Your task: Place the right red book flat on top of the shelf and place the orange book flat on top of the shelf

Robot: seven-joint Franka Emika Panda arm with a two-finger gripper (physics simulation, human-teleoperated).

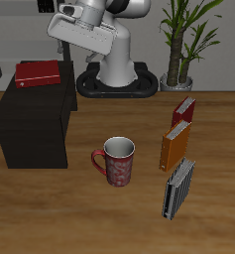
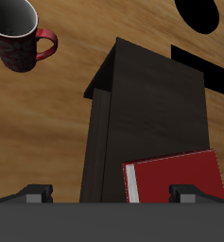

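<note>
The right red book [image 1: 38, 73] lies flat on top of the shelf [image 1: 32, 124], toward its back end; the wrist view shows the same red book [image 2: 175, 178] on the shelf's top [image 2: 146, 104]. My gripper [image 2: 112, 196] hangs high above the shelf, open, fingers [image 2: 33, 194] wide apart with nothing between them. The orange book [image 1: 175, 147] stands upright on the table on the other side of the mug, far from the gripper.
A dark red patterned mug [image 1: 117, 161] stands mid-table beside the shelf. A maroon-red book [image 1: 184, 111] stands behind the orange book, and a grey-and-black striped book [image 1: 178, 189] in front of it. A potted plant [image 1: 183, 45] is at the back.
</note>
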